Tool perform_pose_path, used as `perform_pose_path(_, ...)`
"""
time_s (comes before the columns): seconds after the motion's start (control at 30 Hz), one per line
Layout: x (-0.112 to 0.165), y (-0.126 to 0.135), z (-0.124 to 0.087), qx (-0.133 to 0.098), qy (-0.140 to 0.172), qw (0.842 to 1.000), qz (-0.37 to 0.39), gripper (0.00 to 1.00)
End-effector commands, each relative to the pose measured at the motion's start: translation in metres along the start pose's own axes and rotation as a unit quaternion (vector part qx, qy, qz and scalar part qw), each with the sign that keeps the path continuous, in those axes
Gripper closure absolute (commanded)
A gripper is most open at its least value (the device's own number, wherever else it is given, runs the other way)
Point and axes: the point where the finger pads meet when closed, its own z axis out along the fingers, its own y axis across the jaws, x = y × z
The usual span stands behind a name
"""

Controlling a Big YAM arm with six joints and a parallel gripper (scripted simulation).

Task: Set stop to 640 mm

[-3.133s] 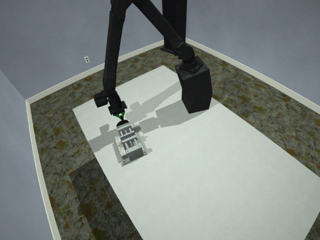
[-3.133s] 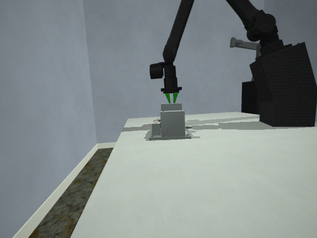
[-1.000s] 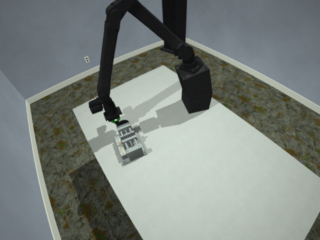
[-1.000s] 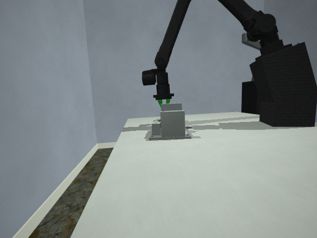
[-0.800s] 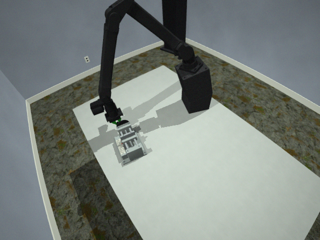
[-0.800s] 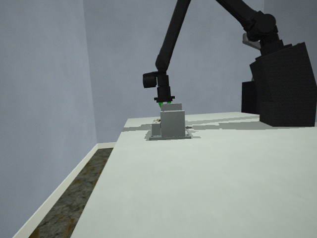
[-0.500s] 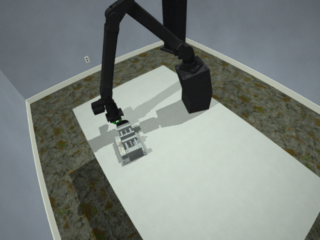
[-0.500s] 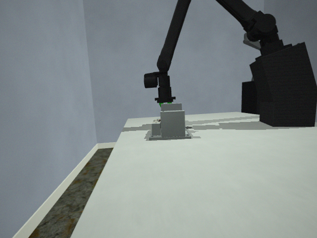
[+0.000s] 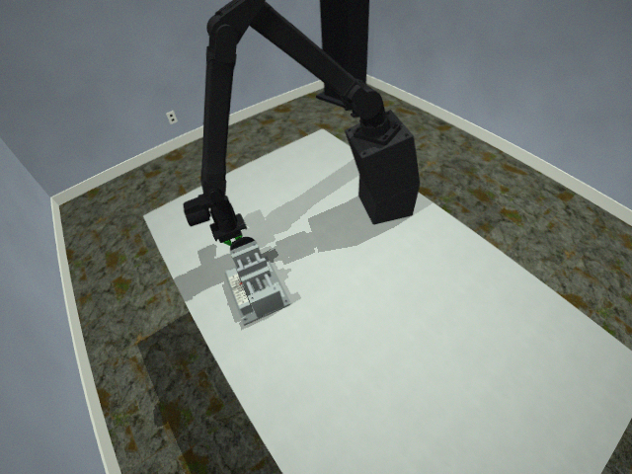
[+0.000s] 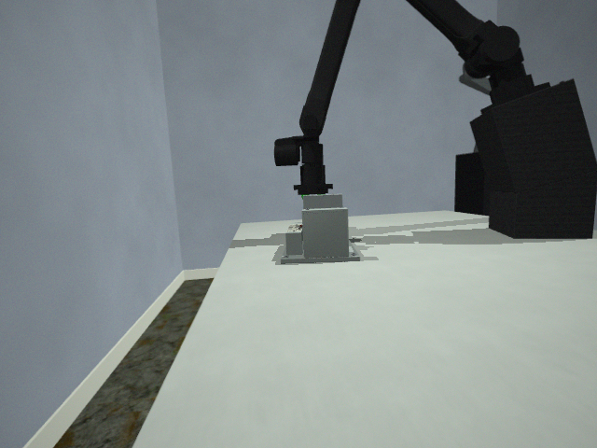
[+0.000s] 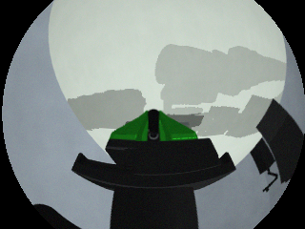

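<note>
The grey stop fixture [image 9: 257, 282] stands on its baseplate on the white table, with a marked scale strip [image 9: 235, 288] along its left side. The dark handwheel [image 9: 242, 242] sits at the fixture's far end. My gripper [image 9: 232, 240], with green fingers, comes down from above and is shut on the handwheel. In the exterior view the gripper [image 10: 304, 195] is just behind the top of the fixture [image 10: 325, 232], and the handwheel is hidden. In the wrist view the green fingers are close together around a thin dark part. The scale reading is too small to tell.
The arm's black base block [image 9: 387, 171] stands at the far side of the table and also shows in the exterior view [image 10: 533, 163]. The table's left edge [image 10: 192, 318] drops to a mottled floor. Grey walls surround the room.
</note>
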Motion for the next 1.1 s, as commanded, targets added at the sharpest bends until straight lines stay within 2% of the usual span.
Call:
perform_pose_path(0.0, -0.007, -0.012, 0.017, 0.006, -0.002, 1.0, 0.004, 0.94)
perform_pose_path(1.07, -0.007, -0.032, 0.026, 0.006, -0.002, 1.0, 0.003, 0.94)
